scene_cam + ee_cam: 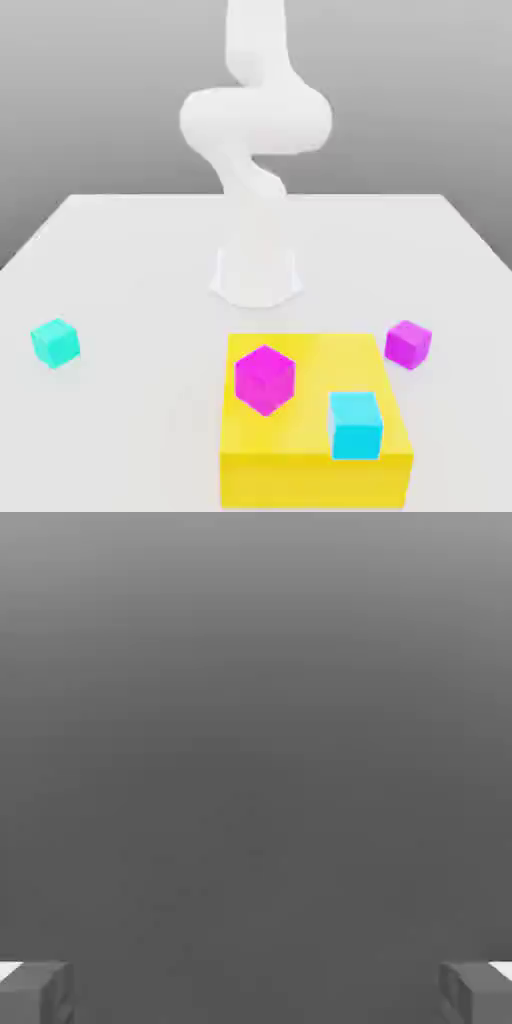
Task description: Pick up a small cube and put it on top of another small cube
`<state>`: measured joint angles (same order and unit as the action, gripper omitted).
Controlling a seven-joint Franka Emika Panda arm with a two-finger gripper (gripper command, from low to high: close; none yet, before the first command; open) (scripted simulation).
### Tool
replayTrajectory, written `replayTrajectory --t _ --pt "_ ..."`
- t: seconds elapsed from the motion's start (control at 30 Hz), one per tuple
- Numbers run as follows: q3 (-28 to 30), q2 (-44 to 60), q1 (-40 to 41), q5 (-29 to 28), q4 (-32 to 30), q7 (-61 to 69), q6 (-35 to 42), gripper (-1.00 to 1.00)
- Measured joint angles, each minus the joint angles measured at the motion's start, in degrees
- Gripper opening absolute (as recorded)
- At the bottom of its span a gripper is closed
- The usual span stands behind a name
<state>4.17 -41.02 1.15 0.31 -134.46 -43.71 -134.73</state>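
The hand [256,992] is spread wide, nothing held; the magenta cube [265,379], far below, could be missed on descent.

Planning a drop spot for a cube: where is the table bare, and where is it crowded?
Bare: the white table between the cyan cube and the yellow block. Crowded: the block's top, with a magenta cube and a second cyan cube; another magenta cube sits beside it.
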Motion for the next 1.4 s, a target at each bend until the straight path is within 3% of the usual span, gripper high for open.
replayTrajectory --t 0.43,0.7,0.87,1.1,1.13,1.4 --pt "22.7 27.5 8.2 4.2 -14.7 13.8 -16.6 0.00" --pt "31.2 44.1 18.4 8.3 -23.2 23.1 -26.4 0.00" --pt "25.7 50.9 22.8 17.3 -22.6 30.4 -30.8 0.00" --pt "11.6 59.2 33.9 30.8 -20.2 40.7 -36.3 0.00" --pt "10.3 59.9 35.0 31.8 -20.0 41.4 -36.8 -1.00" --pt "11.6 59.0 34.0 30.1 -20.3 40.1 -36.1 -1.00"
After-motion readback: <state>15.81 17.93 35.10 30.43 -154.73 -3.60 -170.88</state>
